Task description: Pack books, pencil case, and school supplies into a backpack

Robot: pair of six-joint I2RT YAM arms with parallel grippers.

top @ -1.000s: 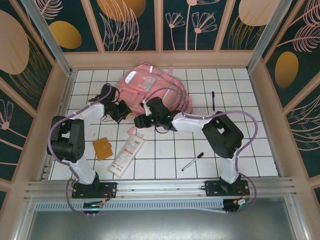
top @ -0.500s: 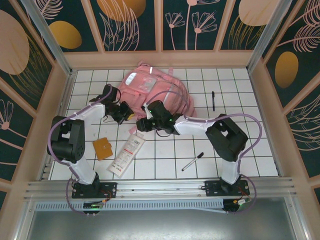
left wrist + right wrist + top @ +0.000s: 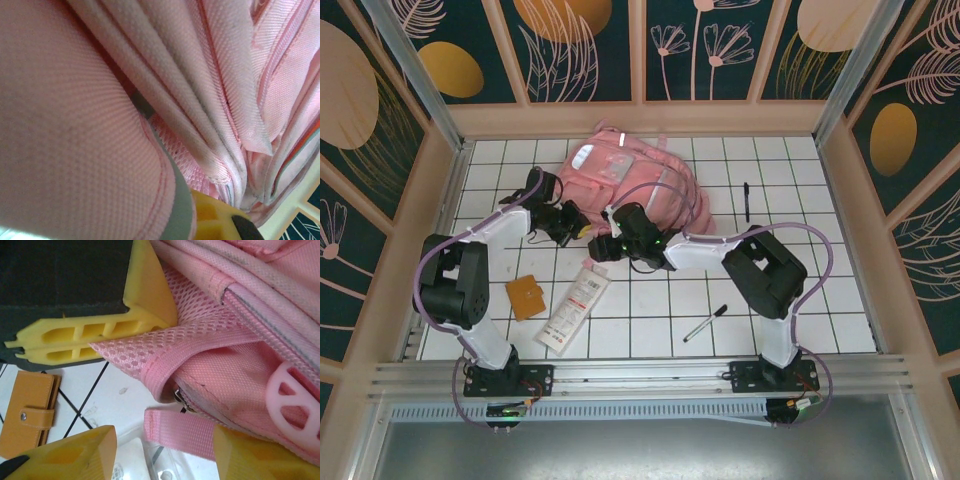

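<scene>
Robot lab cell: gridded table (image 3: pixel 820 300), floral-panelled walls (image 3: pixel 590 50).

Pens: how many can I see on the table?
2. One black pen lies right of the backpack; a whitish pen lies nearer the front. More may be hidden.

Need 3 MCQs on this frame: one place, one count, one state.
1. Where is the pencil case?
A) flat on the table, nearer the arm bases than the backpack
B) inside the backpack
C) leaning on the back wall

2. How many pens lie on the table?
A) one
B) two
C) four

3. The right gripper is:
A) shut on a pen
B) open
C) shut on the pencil case

Key: 1A, it lies on the tiles; 2B, two slim pens lie apart; 3B, fingertips apart, a pink strap between them.
</scene>
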